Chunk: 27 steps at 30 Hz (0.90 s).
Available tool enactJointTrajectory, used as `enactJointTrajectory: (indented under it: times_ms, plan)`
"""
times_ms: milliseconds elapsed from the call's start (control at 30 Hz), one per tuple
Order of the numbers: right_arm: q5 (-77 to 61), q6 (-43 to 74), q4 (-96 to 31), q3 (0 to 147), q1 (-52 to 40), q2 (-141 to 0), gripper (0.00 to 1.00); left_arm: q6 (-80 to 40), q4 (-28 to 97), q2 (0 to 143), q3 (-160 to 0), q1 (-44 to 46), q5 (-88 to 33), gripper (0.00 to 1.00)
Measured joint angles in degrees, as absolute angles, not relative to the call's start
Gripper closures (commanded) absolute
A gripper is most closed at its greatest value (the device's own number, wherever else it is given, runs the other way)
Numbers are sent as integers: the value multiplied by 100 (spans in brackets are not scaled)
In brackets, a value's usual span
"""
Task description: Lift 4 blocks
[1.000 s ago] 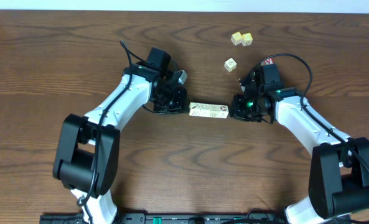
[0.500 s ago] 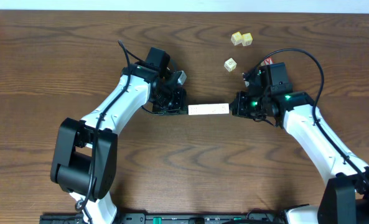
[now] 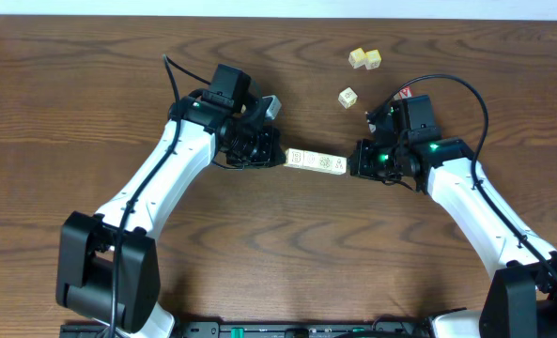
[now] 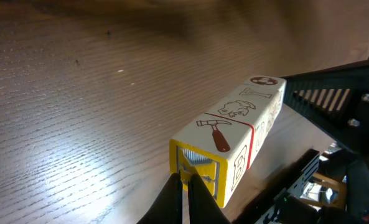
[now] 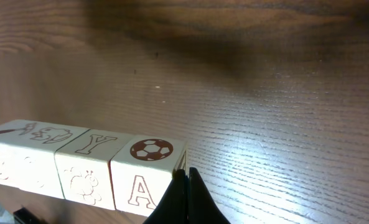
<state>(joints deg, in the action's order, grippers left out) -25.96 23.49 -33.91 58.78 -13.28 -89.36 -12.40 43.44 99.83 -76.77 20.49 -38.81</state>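
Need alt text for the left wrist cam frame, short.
A row of four white blocks, end to end, is pressed between two shut grippers: the left gripper at the near end, the right gripper at the far end. Top faces show a red-handled hammer, an animal outline and a ball; wooden table beneath.

Left arm [image 3: 154, 176] rises from lower left base, long white link going up-right, elbow nearly straight. Left wrist [image 3: 226, 89] bent down toward centre. Left jaws closed tight, pointing right; dark fingers [image 4: 165, 206] meet in thin seam. Right arm [image 3: 475, 211] comes from lower right, white link going up-left. Right wrist [image 3: 414, 117] turned toward centre. Right jaws closed too, pointing left, fingers [image 5: 173, 202] pressed together. Both jaws face each other, apart.
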Motion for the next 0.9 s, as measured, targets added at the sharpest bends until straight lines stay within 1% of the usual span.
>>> enactJointTrajectory:
  times_ms: [200,500,900]
  plan:
    - [-2609,2366,-3481,5878,-1332,-8888,99,-1326,4346,9977,-7677,2049,-3885,93]
    - [-2571,2368,-3583,5881,-1330,-8374,99,-1372,4375,9977,-7677,2047,-3828,93]
    - [-2606,2373,-3599,5881,-1332,-8350,99,-1483,4475,9977,-7677,2047,-3822,93]
